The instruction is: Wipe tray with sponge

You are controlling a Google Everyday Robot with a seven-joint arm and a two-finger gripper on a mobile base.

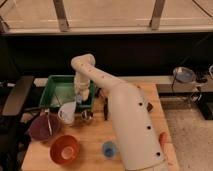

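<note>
Wooden table [91,141] bears the tray [59,91], long axis left-right, claw [79,99] clenched over its right end.

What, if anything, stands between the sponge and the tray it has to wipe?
Nothing visible does. The gripper is down inside the tray at its right end, with what looks like the sponge at its tip; the white cup stands outside it.
</note>
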